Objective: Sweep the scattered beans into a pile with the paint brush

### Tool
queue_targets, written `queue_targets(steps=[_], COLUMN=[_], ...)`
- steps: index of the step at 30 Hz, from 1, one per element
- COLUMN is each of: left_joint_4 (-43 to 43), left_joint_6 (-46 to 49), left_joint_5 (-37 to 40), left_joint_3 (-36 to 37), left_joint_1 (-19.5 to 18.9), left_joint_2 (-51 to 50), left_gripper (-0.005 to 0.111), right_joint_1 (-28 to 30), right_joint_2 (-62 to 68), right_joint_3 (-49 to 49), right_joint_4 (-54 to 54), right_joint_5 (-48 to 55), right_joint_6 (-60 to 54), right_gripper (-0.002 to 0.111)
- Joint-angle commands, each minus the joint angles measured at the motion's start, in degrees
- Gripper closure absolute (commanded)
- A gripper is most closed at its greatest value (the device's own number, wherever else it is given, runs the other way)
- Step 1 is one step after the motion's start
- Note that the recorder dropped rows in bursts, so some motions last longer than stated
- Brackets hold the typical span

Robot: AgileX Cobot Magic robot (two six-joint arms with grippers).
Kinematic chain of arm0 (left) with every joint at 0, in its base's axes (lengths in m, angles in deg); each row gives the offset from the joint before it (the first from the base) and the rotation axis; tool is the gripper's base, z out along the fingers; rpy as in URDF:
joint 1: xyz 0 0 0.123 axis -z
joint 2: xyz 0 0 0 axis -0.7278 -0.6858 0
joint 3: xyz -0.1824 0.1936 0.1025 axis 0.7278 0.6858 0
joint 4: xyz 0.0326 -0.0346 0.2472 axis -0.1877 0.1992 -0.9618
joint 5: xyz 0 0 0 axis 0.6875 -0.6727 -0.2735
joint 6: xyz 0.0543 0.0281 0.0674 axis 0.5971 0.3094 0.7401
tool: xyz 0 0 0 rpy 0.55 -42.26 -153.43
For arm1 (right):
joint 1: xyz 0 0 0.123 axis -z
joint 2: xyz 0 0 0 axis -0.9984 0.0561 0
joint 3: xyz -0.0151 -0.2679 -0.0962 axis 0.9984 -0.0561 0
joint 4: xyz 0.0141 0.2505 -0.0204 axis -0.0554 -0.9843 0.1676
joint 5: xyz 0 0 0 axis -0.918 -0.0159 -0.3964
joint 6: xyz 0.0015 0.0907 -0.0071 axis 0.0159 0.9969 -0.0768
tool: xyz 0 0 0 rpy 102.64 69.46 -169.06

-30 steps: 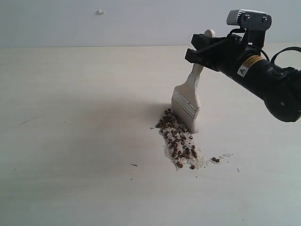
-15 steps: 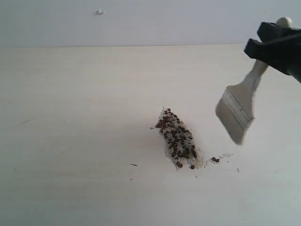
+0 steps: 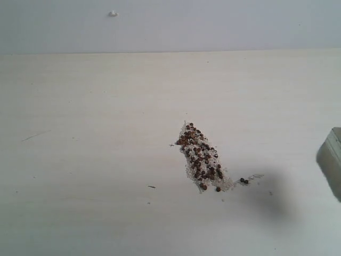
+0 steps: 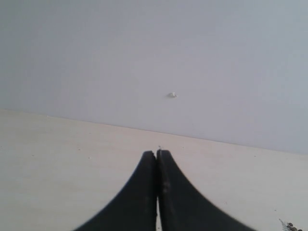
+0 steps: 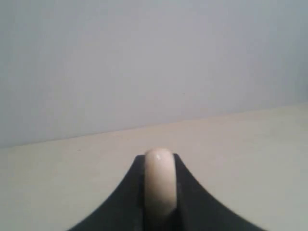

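Your right hand (image 5: 159, 161) grips the rounded handle end of the brush (image 5: 158, 185). In the exterior view only a blurred sliver of the brush shows at the right edge, apparently lifted clear of the surface (image 3: 106, 160). The beans (image 3: 202, 162) lie to its left and well apart, with two strays (image 3: 244, 181) nearest it. Their long axis runs near-right to far-left. The right hand is the nearer, so a further stroke would likely travel leftward. Your left hand (image 4: 157, 154) is pressed together and empty.
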Motion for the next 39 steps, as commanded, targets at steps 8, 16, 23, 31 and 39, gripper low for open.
queue_targets(steps=[8, 16, 23, 31, 39], left_joint_4=[0.2, 0.2, 0.2, 0.2, 0.2], left_joint_6=[0.0, 0.0, 0.0, 0.0, 0.0], left_joint_5=[0.2, 0.2, 0.2, 0.2, 0.2], left_joint_3=[0.2, 0.2, 0.2, 0.2, 0.2], left_joint_1=[0.0, 0.0, 0.0, 0.0, 0.0], left_joint_2=[0.2, 0.2, 0.2, 0.2, 0.2], left_gripper=[0.107, 0.107, 0.107, 0.107, 0.107], right_joint_1=[0.0, 0.0, 0.0, 0.0, 0.0], right_joint_2=[-0.4, -0.4, 4.7, 15.0, 25.4], right_joint_3=[-2.8, -5.2, -5.2, -5.2, -5.2], right_joint_4=[-2.8, 11.4, 12.1, 20.3, 22.3], right_joint_5=[-3.3, -5.8, -8.1, -14.7, -23.2], right_joint_6=[1.4, 14.5, 16.2, 26.2, 30.3], right_gripper=[0.108, 0.108, 0.108, 0.108, 0.108])
